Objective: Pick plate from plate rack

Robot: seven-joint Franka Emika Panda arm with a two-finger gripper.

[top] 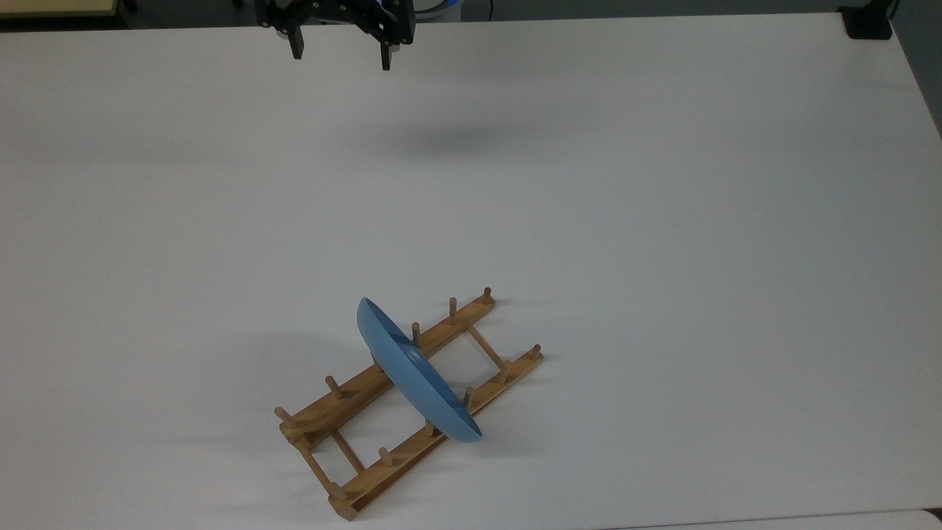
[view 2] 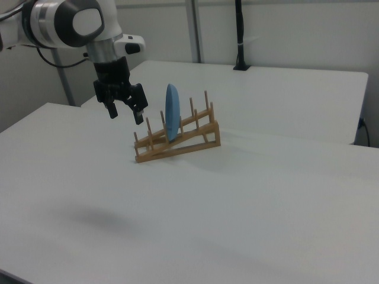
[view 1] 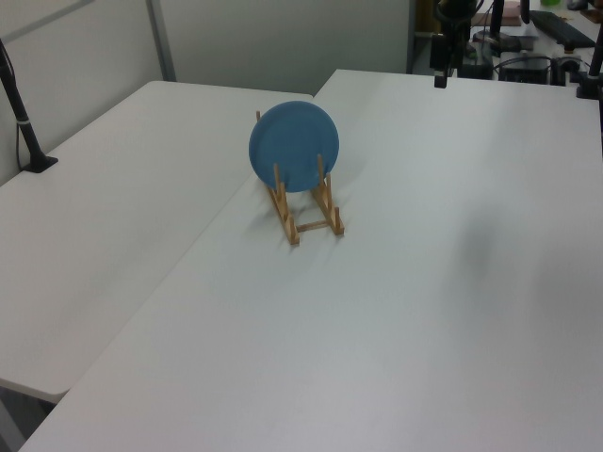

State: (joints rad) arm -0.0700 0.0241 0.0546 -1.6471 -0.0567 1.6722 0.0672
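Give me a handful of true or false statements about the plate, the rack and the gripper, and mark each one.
1. The plate stands on edge in the rack. True.
2. The gripper holds the plate. False: it hangs open in the air, apart from the plate.
3. The rack sits on a white table. True.
4. Two plates are in the rack. False: there is one.
5. The plate is red. False: it is blue.
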